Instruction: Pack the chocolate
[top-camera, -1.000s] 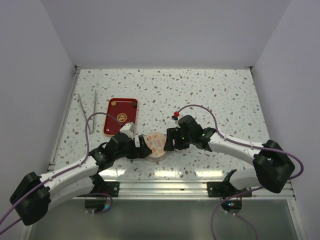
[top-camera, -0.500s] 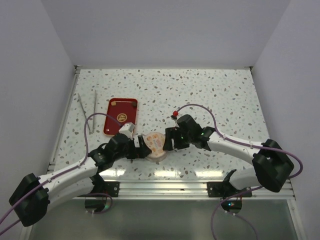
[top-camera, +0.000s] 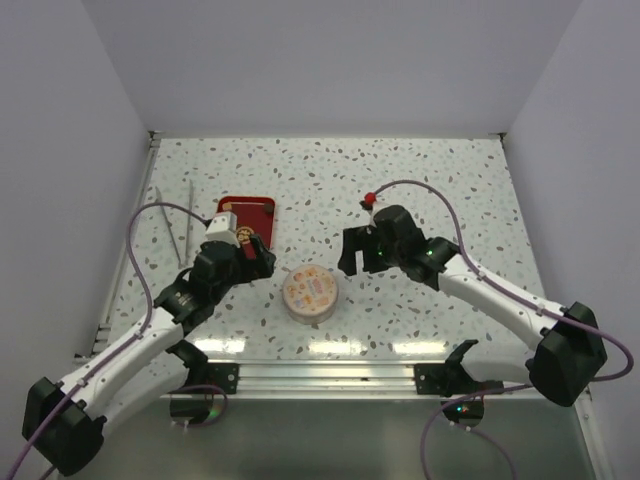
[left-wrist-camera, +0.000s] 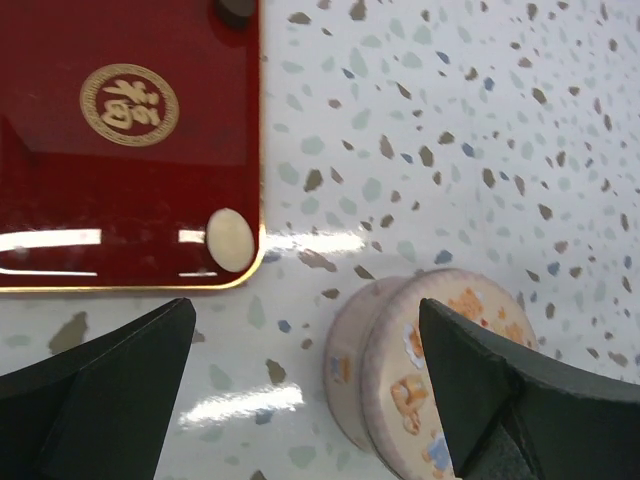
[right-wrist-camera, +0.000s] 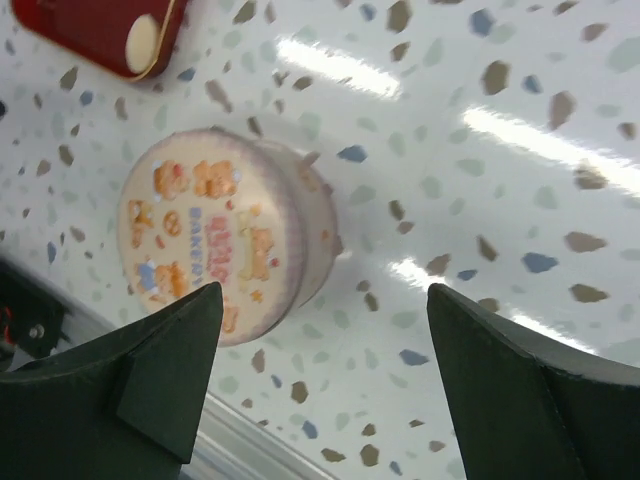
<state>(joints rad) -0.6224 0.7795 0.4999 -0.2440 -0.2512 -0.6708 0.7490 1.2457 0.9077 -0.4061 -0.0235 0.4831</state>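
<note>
The round tin (top-camera: 311, 291) with a printed cream lid stands shut on the table between my arms. It also shows in the left wrist view (left-wrist-camera: 400, 350) and the right wrist view (right-wrist-camera: 200, 240). My left gripper (top-camera: 257, 256) is open and empty, to the tin's left beside the red tray (top-camera: 243, 228). My right gripper (top-camera: 352, 262) is open and empty, to the tin's right. A pale cream chocolate chunk (left-wrist-camera: 230, 239) lies on the tray's near corner and shows in the right wrist view (right-wrist-camera: 143, 42). A dark chunk (left-wrist-camera: 235, 10) sits at the tray's far edge.
Two thin sticks (top-camera: 188, 205) lie at the far left by the table's left rail. A metal rail (top-camera: 320, 372) runs along the near edge. White walls close in the back and both sides.
Both grippers were close against the tin's sides. They have pulled away from it, the left up and to the left, the right up and to the right. The tin stays in place.
</note>
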